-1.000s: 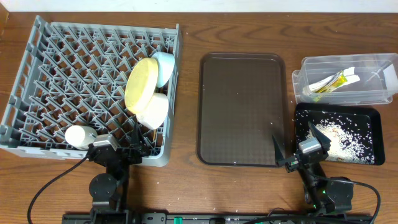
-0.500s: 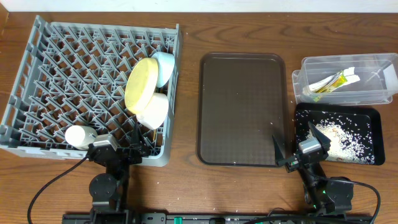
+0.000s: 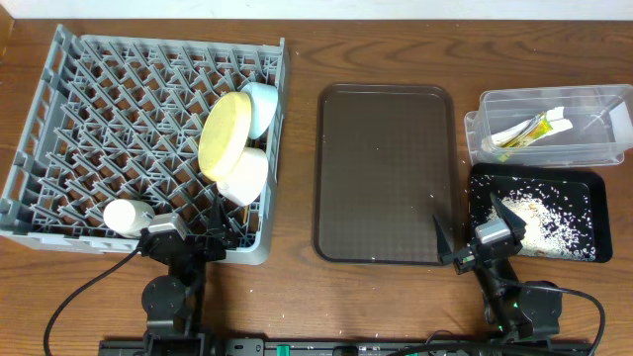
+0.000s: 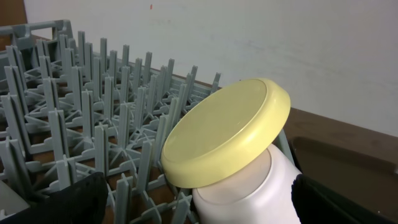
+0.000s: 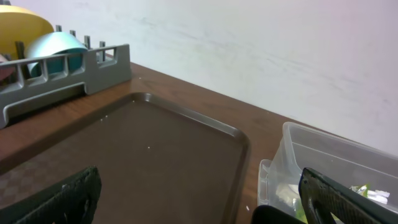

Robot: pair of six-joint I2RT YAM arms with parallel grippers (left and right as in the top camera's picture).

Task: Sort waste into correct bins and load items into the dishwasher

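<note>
The grey dish rack [image 3: 89, 119] holds the yellow plate [image 3: 226, 133] on edge, the light-blue bowl [image 3: 260, 106] behind it, the white bowl [image 3: 244, 176] in front and the white cup [image 3: 126, 216] on its side at the front left. The green-and-yellow wrapper [image 3: 532, 130] lies in the clear tub [image 3: 593, 102]. Rice crumbs [image 3: 539, 220] lie in the black tray [image 3: 584, 182]. My left gripper [image 3: 203, 232] is open and empty at the rack's front edge, facing the plate [image 4: 227, 134] and white bowl [image 4: 249, 193]. My right gripper [image 3: 469, 237] is open and empty between the brown tray and the black tray.
The dark-brown serving tray [image 3: 384, 173] lies in the middle with a few crumbs on it; it also fills the right wrist view [image 5: 143, 143], with the clear tub [image 5: 329, 162] at right and the rack [image 5: 68, 74] at left. A white wall stands behind.
</note>
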